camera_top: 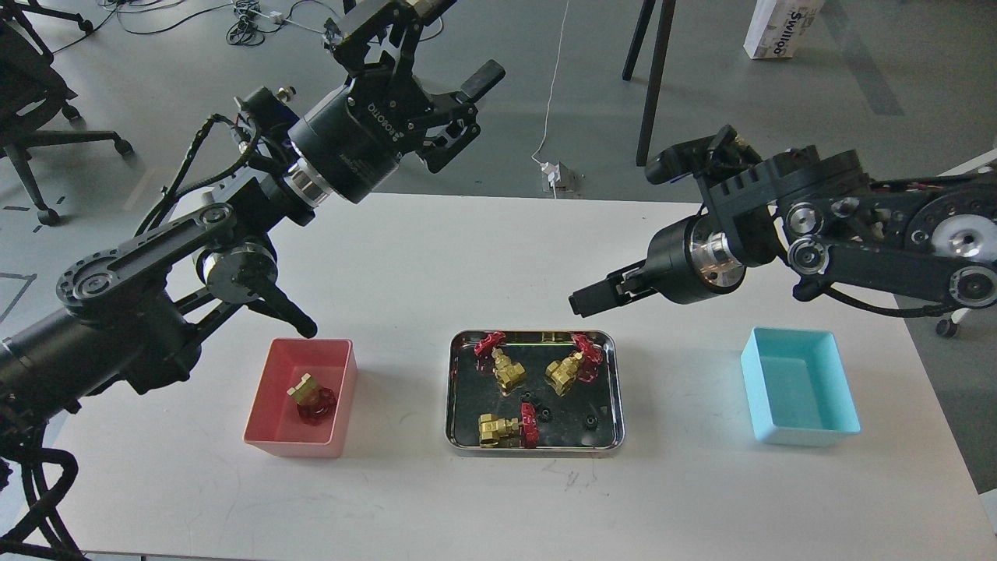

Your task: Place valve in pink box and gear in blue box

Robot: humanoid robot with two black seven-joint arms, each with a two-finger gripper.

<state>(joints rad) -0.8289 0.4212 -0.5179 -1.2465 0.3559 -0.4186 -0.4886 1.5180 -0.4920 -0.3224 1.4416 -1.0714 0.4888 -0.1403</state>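
Hovering high with fingers wide and empty, the left gripper (448, 74) has one valve (313, 397) below it in the pink box (265, 413). The right gripper (580, 302), how wide I cannot tell, points toward the steel tray (615, 389) just below, likely for a gear (544, 414).

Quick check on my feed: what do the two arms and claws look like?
Both arms are matte black with silver joint rings. The left claw has a cylindrical body with white ROBOTIQ lettering and black cables looped along the arm. The right claw has a black barrel and a polished metal collar.
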